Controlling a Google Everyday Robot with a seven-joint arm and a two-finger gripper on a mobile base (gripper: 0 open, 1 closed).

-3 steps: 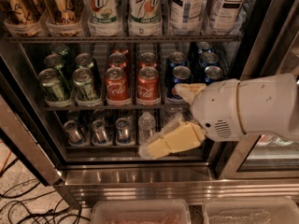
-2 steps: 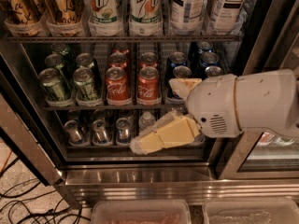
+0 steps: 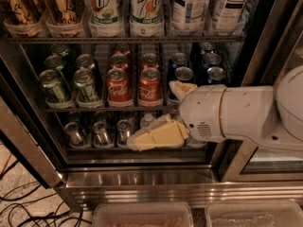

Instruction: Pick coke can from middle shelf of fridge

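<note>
Red coke cans stand in two lanes on the middle shelf (image 3: 94, 109) of the open fridge (image 3: 142, 179). The front two are the left coke can (image 3: 118, 85) and the right coke can (image 3: 150, 85), with more behind them. My gripper (image 3: 151, 115) is open and empty in front of the shelf, just right of and below the right coke can. Its upper finger (image 3: 182, 89) is beside that can and hides part of a blue can. Its lower finger (image 3: 158, 135) hangs in front of the lower rack.
Green cans (image 3: 71, 82) stand left of the cokes and blue Pepsi cans (image 3: 208, 67) to the right. Tall bottles (image 3: 147, 8) fill the rack above and small silver-topped containers (image 3: 97, 131) the rack below. Plastic bins (image 3: 142, 216) and floor cables (image 3: 23, 207) lie below.
My gripper and arm have moved left, toward the coke cans. The lower finger now reaches further across the lower rack. The cans have not moved.
</note>
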